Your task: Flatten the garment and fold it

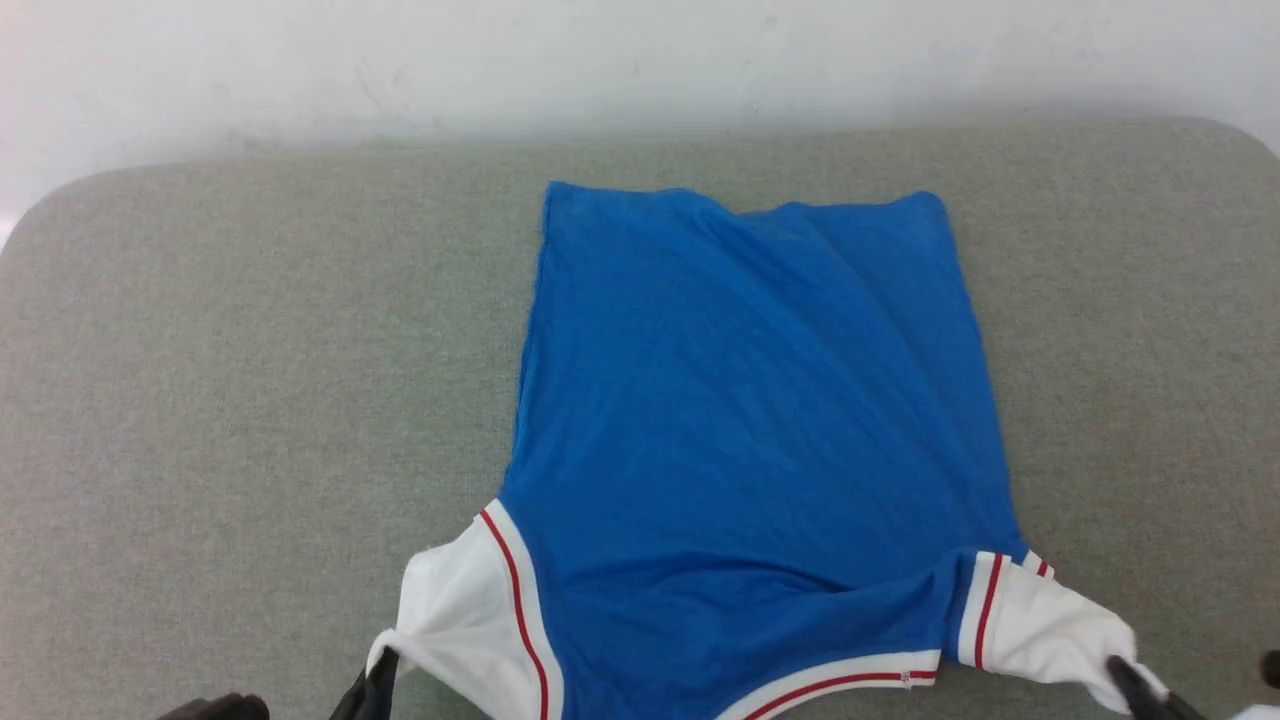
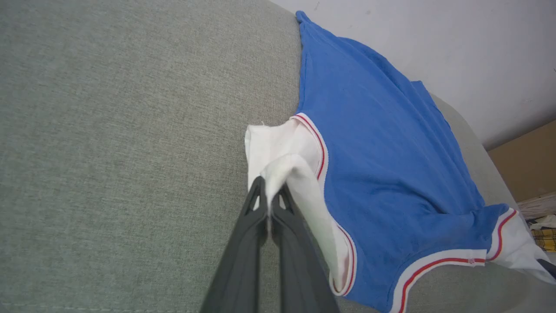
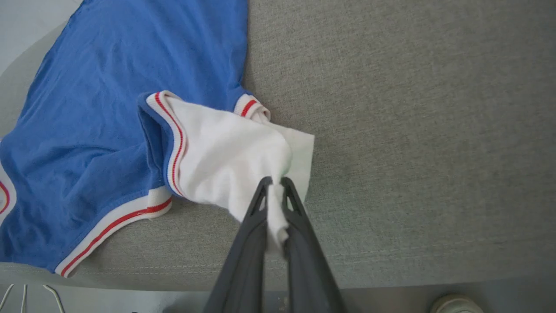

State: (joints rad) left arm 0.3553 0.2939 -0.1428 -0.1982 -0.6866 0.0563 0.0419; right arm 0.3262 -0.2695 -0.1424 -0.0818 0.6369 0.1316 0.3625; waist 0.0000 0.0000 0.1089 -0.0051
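Your garment [image 1: 750, 420] lies plain blue side up.
Left gripper [image 2: 270, 191] jaws pinch the 7 o'clock white sleeve [image 1: 450, 600], right gripper [image 3: 274, 182] jaws the 5 o'clock one.

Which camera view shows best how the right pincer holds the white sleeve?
The right wrist view: close up, the right pincer is shut on the white sleeve of the garment. The head view has its tip at the bottom right edge; the left wrist view, a dark sliver far right.
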